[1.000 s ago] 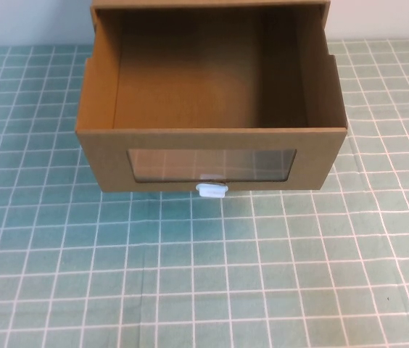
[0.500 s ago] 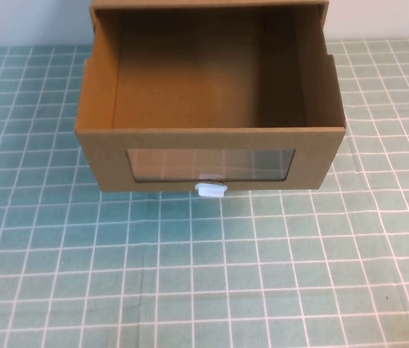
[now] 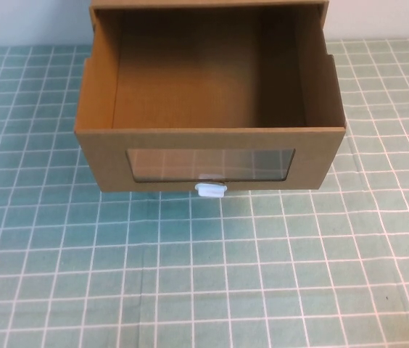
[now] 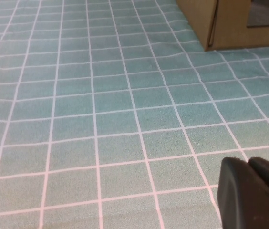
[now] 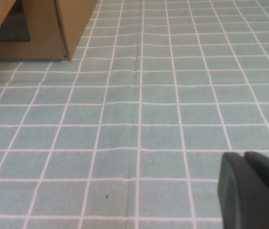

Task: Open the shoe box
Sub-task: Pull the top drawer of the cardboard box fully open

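**Status of the work.** The shoe box (image 3: 212, 148) stands at the far middle of the green grid mat (image 3: 212, 275). It is a drawer-type carton. Its inner tray is drawn out of the outer sleeve (image 3: 320, 6) toward the robot, and the bare cardboard floor of the tray (image 3: 208, 80) is exposed from above. The front panel carries a clear window (image 3: 210, 164) and a white pull tab (image 3: 211, 191) at its lower edge. Judged from this layout, the opening step is complete.

**Grippers.**
- The left gripper (image 4: 247, 163) sits low over the mat on the robot's left, well apart from the box. Its fingers are pressed together and hold nothing.
- The right gripper (image 5: 243, 156) sits low over the mat on the robot's right, also well apart from the box. Its fingers are fully closed and empty.

**Next move.** No further pull on the tab appears necessary. The likely requirement is that both arms hold their parked positions clear of the tray. If more travel is wanted, one gripper must first open and then approach the white pull tab head-on.
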{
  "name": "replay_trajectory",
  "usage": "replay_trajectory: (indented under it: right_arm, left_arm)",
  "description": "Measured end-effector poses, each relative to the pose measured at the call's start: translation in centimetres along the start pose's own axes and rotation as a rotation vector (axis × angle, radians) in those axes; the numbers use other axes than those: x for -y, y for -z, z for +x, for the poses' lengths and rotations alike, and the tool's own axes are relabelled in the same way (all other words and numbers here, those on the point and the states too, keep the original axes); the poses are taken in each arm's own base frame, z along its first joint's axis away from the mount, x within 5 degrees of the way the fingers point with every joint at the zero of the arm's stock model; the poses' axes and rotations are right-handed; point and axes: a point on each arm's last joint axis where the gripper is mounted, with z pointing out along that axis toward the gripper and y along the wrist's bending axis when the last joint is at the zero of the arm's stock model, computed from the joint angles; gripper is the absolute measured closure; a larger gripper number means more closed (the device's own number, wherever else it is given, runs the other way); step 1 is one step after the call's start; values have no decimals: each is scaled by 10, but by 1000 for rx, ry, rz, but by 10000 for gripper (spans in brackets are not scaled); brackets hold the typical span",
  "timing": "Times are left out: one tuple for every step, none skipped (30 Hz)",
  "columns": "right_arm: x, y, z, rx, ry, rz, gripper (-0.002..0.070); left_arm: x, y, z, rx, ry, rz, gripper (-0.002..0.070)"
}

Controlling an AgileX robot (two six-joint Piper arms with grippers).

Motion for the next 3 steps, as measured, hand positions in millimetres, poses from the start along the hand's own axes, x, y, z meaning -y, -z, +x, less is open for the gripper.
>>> replay_trajectory:
  right_arm:
    - [0, 0, 0, 0, 0, 0, 689]
    - [0, 0, 0, 1, 0, 0, 689]
    - [0, 0, 0, 1, 0, 0, 689]
  left_arm:
    - [0, 0, 0, 0, 0, 0, 680]
    - [0, 0, 0, 0, 0, 0, 680]
    - [0, 0, 0, 0, 0, 0, 680]
